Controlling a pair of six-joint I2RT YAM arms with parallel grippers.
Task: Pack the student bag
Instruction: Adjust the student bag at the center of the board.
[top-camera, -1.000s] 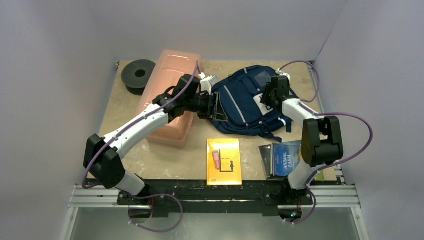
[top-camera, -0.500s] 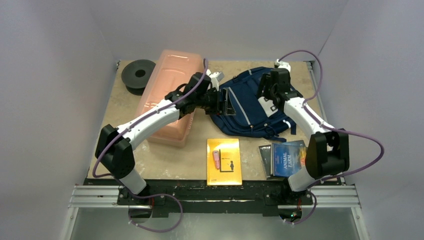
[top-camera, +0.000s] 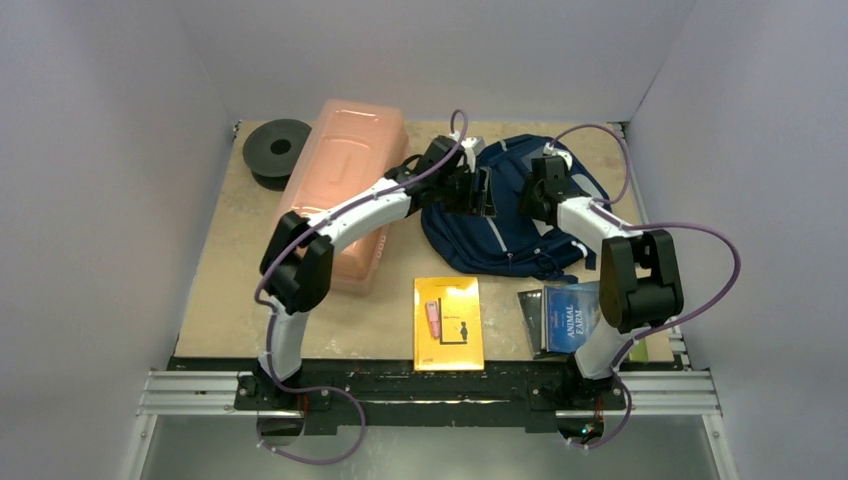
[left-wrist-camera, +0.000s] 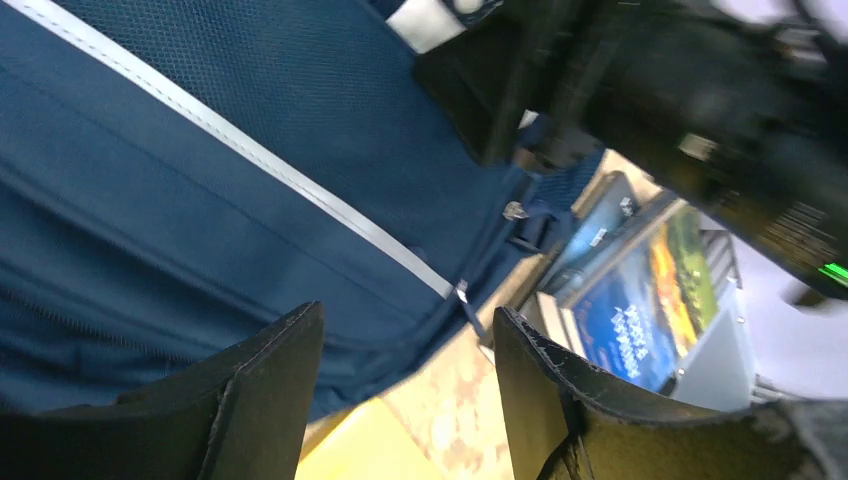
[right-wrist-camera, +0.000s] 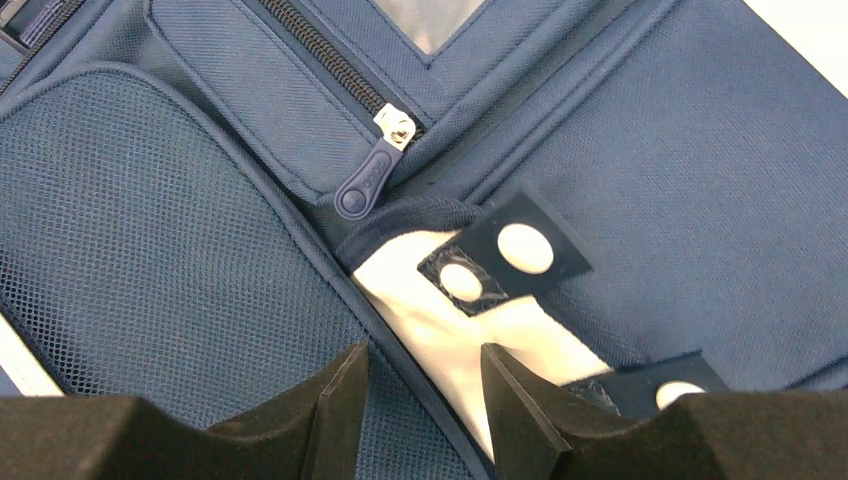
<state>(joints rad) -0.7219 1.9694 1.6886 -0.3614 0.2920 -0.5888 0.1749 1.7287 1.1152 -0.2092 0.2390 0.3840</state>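
Observation:
The navy student bag (top-camera: 497, 238) lies at the back middle of the table, grey stripe (left-wrist-camera: 262, 163) running across its front. My left gripper (top-camera: 484, 190) hovers over the bag's upper left part; in the left wrist view its gripper (left-wrist-camera: 408, 345) is open with nothing between the fingers (left-wrist-camera: 268, 395). My right gripper (top-camera: 527, 196) faces it from the right, low over the bag. In the right wrist view that gripper (right-wrist-camera: 424, 378) is open, its fingers (right-wrist-camera: 338, 402) either side of a piped seam beside a white patch (right-wrist-camera: 450, 322). A zip pull (right-wrist-camera: 366, 186) lies just beyond.
A long pink translucent box (top-camera: 345, 190) lies left of the bag, under the left arm. A black spool (top-camera: 277, 148) sits at the back left. A yellow book (top-camera: 448, 322) with a pink item (top-camera: 432, 318) on it and a blue Animal Farm book (top-camera: 577, 315) lie near the front.
My left arm has swung right and back, carrying its gripper from the bag's left edge to over its upper part. The right gripper barely moved. The bag looks more bunched.

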